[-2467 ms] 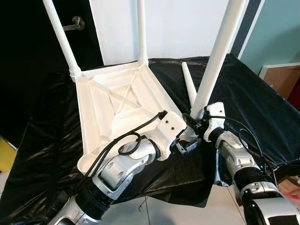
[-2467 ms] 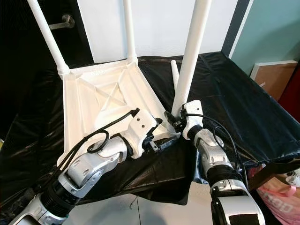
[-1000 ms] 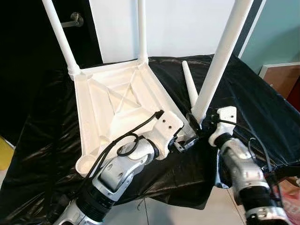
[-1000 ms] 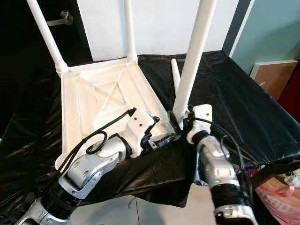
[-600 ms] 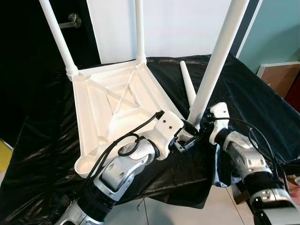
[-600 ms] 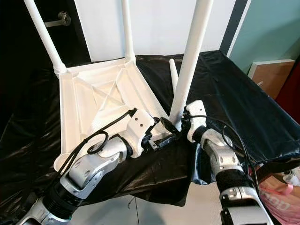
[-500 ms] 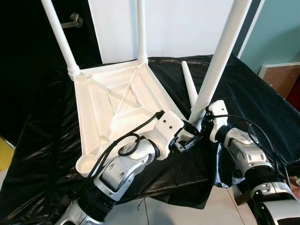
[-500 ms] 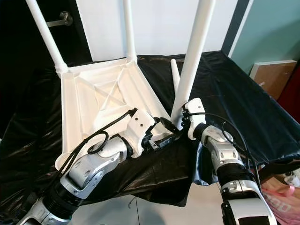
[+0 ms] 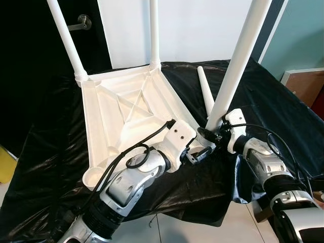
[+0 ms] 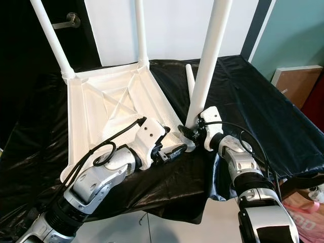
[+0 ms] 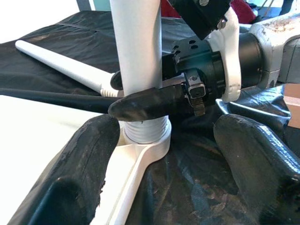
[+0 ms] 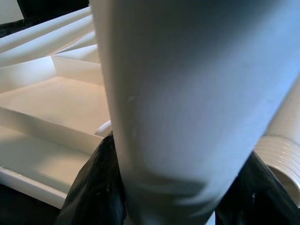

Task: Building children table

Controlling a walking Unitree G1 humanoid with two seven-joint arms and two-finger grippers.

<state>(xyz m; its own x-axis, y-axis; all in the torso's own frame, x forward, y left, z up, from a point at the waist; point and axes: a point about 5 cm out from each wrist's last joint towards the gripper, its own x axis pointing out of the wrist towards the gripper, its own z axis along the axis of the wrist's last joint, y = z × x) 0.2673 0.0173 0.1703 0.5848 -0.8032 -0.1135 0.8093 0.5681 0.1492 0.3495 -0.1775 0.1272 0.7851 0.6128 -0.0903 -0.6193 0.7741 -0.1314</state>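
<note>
A white tabletop lies upside down on a black cloth, with two white legs standing at its far corners. A third leg rises tilted from the near right corner socket. My right gripper is shut on this leg just above its base, and the leg sits between its fingers. My left gripper is open at the same corner, its fingertips spread either side of the socket. A loose leg lies on the cloth behind.
The black cloth covers the whole work surface and hangs over the near edge, with floor tiles below. A brown box stands at the right. Behind are a white wall and a dark door with a handle.
My right wrist has rolled back and drawn closer to the leg's base, still gripping it. The leg's tilt has shifted slightly. The left gripper stays at the corner.
</note>
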